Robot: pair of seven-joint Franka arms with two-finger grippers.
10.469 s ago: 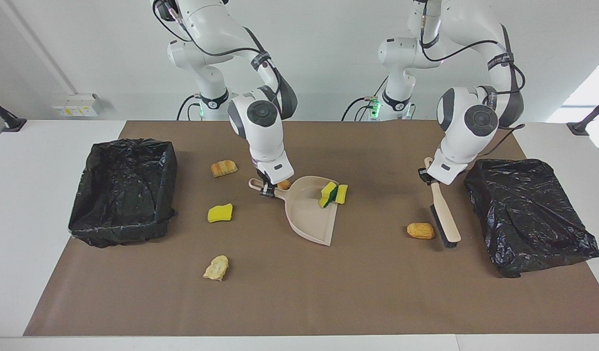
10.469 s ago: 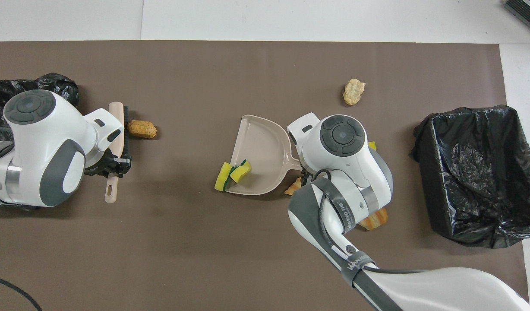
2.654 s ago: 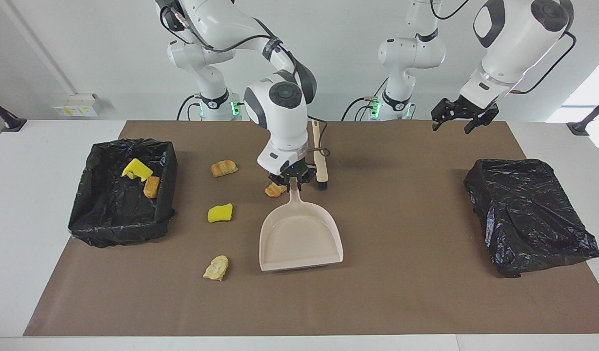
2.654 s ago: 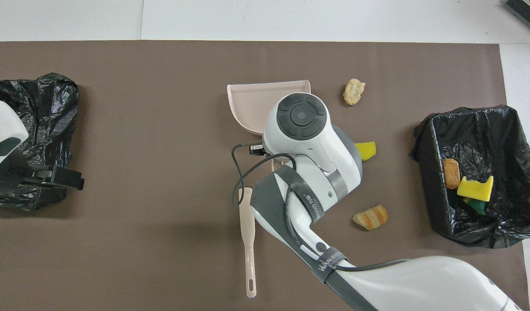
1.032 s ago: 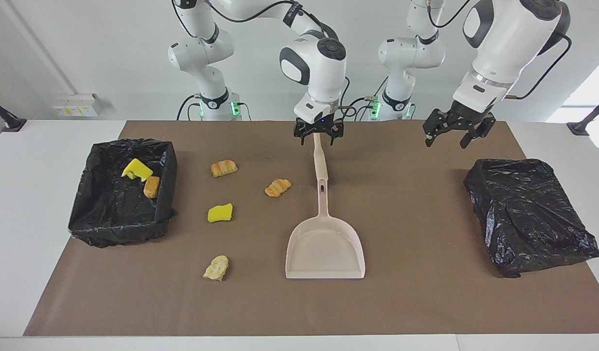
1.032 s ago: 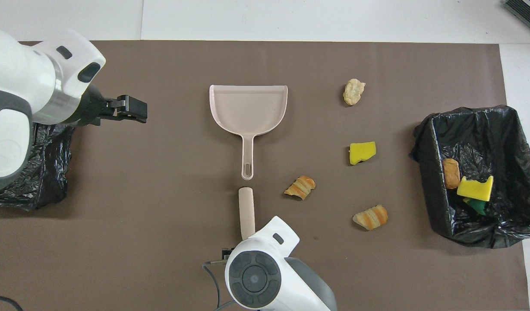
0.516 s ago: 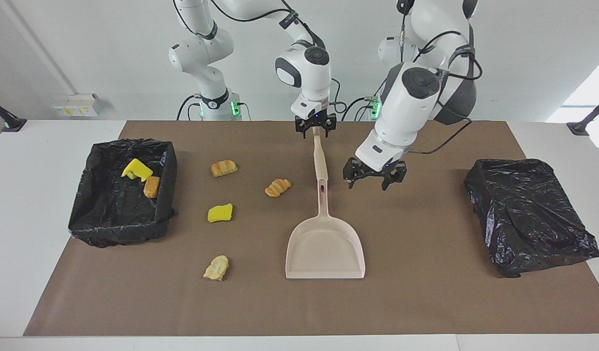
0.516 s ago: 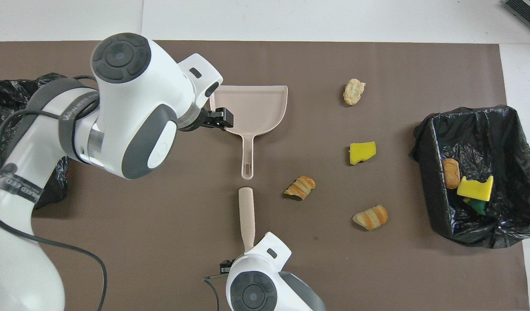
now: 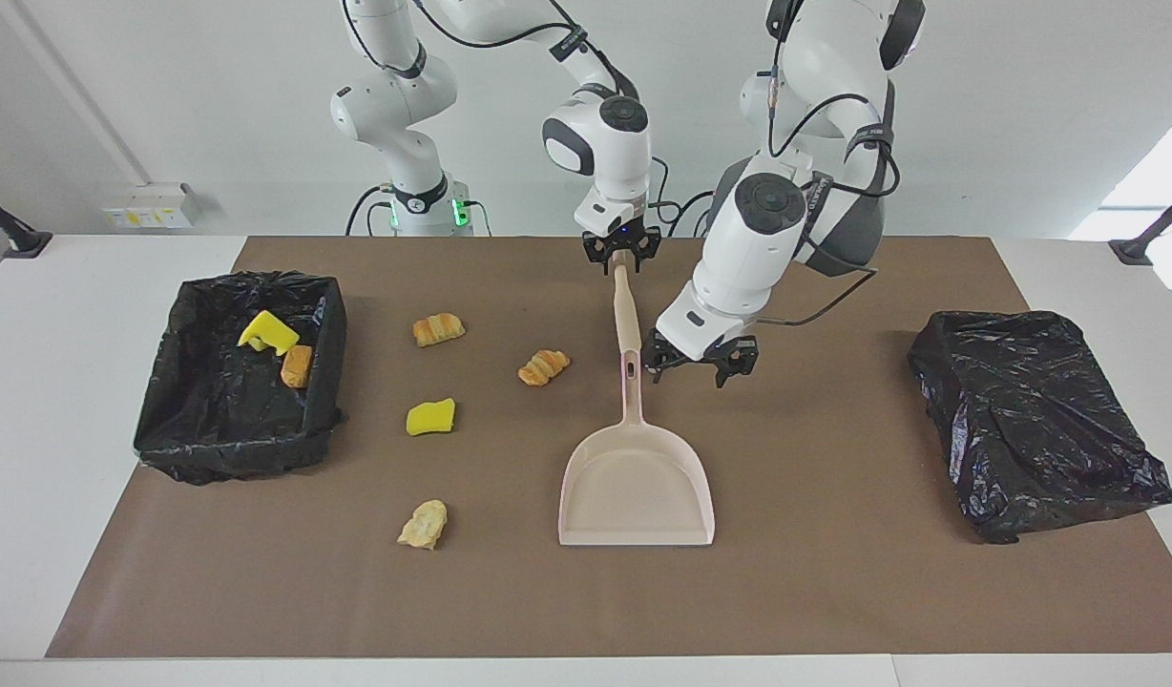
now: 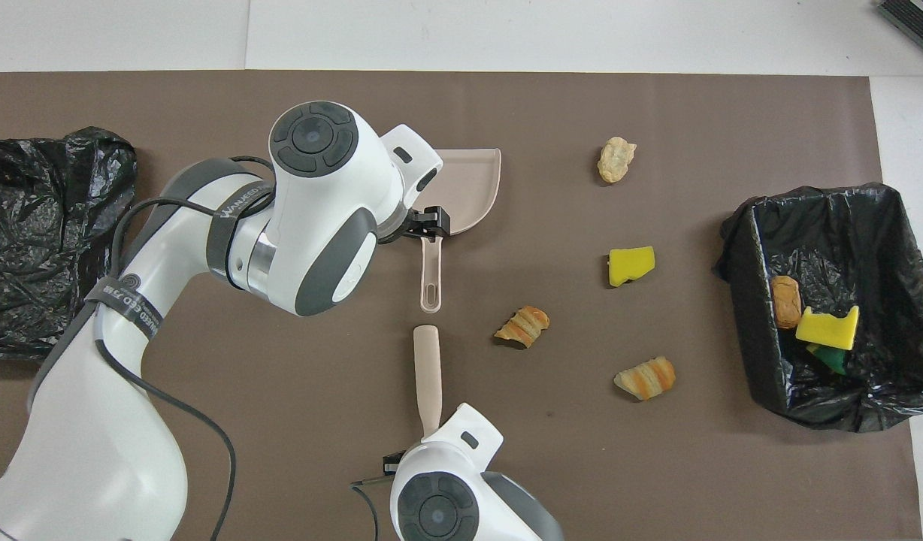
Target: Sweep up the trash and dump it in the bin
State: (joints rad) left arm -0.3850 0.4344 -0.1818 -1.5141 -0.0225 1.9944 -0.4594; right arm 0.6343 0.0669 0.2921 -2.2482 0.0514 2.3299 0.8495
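Meanwhile right gripper clamps the brush handle; left gripper, jaws wide, hangs beside the dustpan handle.

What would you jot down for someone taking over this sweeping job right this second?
Right pincer: shut on the end of the brush handle.
Left pincer: open, raised over the dustpan handle, not gripping.
Done: a yellow sponge piece and a bread piece lie in the bin at the right arm's end.
Left: four scraps on the mat, namely the croissant piece by the brush, the croissant piece nearer the bin, the loose yellow sponge and the pale bread scrap. Sweep them into the dustpan, then dump.
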